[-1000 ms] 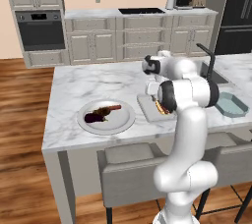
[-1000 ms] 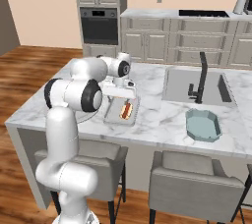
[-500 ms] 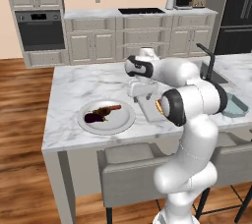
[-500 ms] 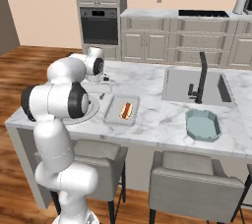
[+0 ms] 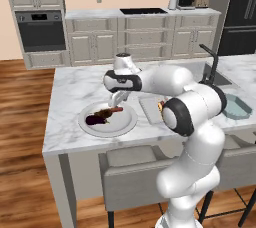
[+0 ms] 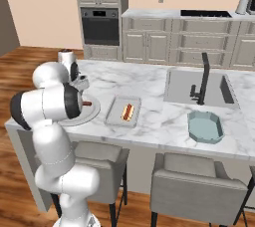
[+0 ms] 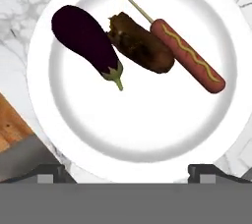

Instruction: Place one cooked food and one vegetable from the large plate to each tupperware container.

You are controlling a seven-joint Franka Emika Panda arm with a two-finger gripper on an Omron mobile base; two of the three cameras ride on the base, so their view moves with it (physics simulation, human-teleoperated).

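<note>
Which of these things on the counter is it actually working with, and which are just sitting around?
Job things:
large plate
eggplant
brown cooked piece
sausage on a stick
pale rectangular container
teal container
open claw

Just there:
sink
faucet
stools

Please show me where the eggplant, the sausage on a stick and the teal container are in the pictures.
eggplant (image 7: 86,41): hand view, middle of its dark purple body.
sausage on a stick (image 7: 189,57): hand view, middle of the red sausage, on the mustard line.
teal container (image 6: 205,126): right base view, its inner floor.
</note>
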